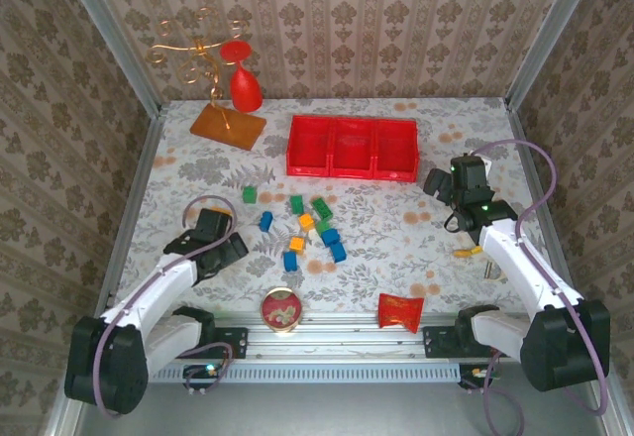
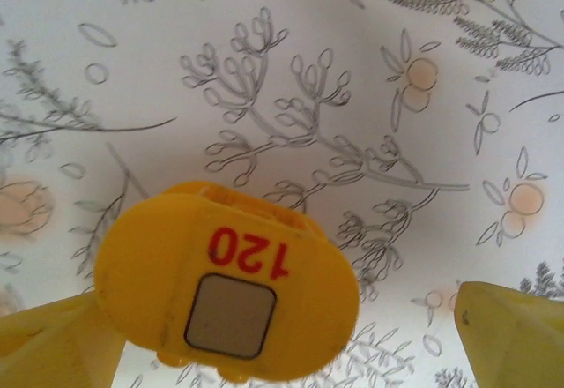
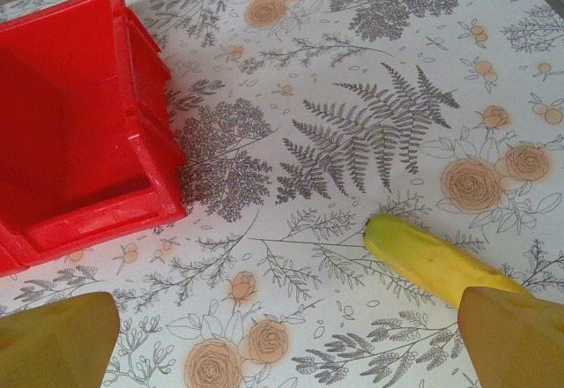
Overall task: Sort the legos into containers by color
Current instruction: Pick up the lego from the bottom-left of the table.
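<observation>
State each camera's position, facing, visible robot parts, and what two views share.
Top external: above and behind the bases, looking down at the floral table; left arm and right arm show.
Left wrist: on the left arm, facing the table; yellow fingers in bottom corners.
Right wrist: on the right arm, facing the table; yellow fingers likewise.
Shared: top and right wrist both see the bright red rectangular plastic bins.

Top view high, behind; both wrists near table, right seemingly sharing containers
</observation>
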Tool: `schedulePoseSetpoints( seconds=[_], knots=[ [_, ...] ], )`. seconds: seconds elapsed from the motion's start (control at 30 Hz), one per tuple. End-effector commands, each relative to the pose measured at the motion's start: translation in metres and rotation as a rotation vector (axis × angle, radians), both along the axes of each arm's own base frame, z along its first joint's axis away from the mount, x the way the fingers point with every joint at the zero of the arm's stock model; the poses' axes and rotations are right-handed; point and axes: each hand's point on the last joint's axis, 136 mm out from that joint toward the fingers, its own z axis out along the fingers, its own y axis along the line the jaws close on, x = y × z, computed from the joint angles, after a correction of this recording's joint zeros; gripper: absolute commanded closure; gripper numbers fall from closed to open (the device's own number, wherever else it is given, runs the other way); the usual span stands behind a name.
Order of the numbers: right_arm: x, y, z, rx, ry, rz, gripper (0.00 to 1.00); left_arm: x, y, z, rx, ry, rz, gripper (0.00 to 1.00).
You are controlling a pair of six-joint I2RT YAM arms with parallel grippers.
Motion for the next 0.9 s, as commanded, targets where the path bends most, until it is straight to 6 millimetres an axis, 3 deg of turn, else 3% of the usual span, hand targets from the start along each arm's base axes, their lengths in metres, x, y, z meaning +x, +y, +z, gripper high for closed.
schedulePoseSetpoints(
  seconds=[0.0,0.27,0.4,0.7,0.87],
  knots=[
    [0.001,0.004,0.01,0.027,-0.039,0.001,0.0,0.022,-0.01,0.002,-0.014,-0.064,-0.046,0.06],
    [0.0,0.008,0.009,0.038,-0.034,0.008,0.0,0.049,-0.018,0.002,0.032,-0.056,-0.128,0.18],
    [-0.004,0.007,0.009,0.038,-0.028,0.003,0.0,0.041,-0.012,-0.005,0.054,0.003,-0.102,0.26],
    [-0.004,0.008,0.014,0.05,-0.046,-0.002,0.0,0.015,0.006,-0.011,0.13,0.088,-0.059,0.28],
    [-0.003,0.01,0.013,0.063,-0.046,-0.001,0.0,0.016,0.005,-0.015,0.135,0.103,-0.063,0.31]
  ],
)
